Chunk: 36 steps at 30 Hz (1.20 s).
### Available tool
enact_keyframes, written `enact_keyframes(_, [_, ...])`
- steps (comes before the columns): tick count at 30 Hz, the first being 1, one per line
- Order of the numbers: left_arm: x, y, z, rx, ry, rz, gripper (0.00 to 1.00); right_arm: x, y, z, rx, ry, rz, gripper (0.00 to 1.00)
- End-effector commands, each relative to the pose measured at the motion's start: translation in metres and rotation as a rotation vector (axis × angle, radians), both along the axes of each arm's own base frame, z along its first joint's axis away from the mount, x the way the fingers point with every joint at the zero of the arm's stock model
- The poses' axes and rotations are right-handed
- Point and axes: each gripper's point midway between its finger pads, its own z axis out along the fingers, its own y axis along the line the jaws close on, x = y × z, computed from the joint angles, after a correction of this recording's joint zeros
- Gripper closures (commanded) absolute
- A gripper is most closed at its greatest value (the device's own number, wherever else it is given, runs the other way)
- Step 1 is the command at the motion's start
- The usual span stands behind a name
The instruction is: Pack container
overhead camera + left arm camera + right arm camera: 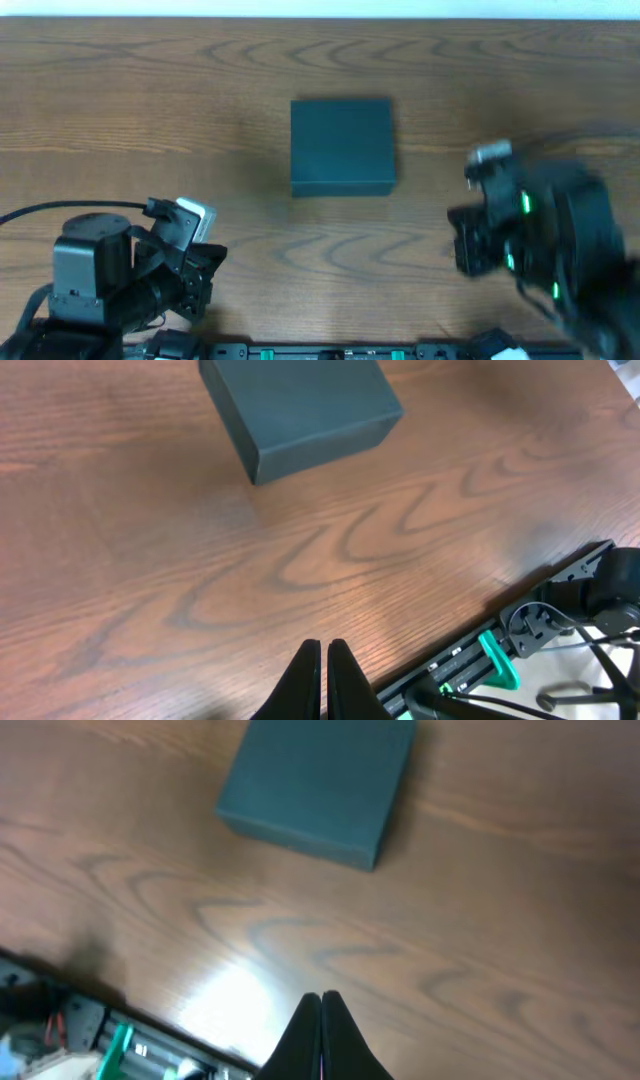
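The container [342, 146] is a dark green square box with its lid shut, on the wooden table a little behind the middle. It also shows in the left wrist view [298, 410] and in the right wrist view [320, 785]. My left gripper [215, 262] is at the front left, well short of the box, shut and empty [324, 652]. My right gripper [462, 245] is at the front right, blurred, apart from the box, shut and empty [321, 1000]. No snack packets are in view.
The wooden table [150, 110] runs across the whole view. A black rail with green clips [480, 660] lies along the front edge, also in the right wrist view [110, 1045]. A black cable [60, 208] leads to the left arm.
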Motion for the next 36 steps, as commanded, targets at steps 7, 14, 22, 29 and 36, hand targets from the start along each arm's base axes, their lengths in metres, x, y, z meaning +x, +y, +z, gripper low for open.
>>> enact_keyframes(7, [0.012, -0.004, -0.015, -0.004, -0.006, -0.024, 0.05, -0.049, -0.008, -0.078, 0.246, 0.080, -0.162, 0.01])
enact_keyframes(14, [0.011, -0.004, -0.015, 0.000, -0.004, -0.022, 0.05, -0.057, -0.012, -0.121, 0.345, 0.297, -0.430, 0.01])
enact_keyframes(22, [0.011, -0.004, -0.015, 0.000, -0.004, -0.022, 0.05, -0.060, -0.013, -0.136, 0.321, 0.329, -0.442, 0.01])
enact_keyframes(29, [0.012, -0.003, -0.016, 0.005, -0.004, -0.018, 0.05, -0.060, -0.013, -0.136, 0.321, 0.329, -0.442, 0.01])
enact_keyframes(36, [0.035, 0.037, -0.016, 0.178, -0.151, 0.158, 0.05, -0.060, -0.013, -0.136, 0.321, 0.329, -0.442, 0.01])
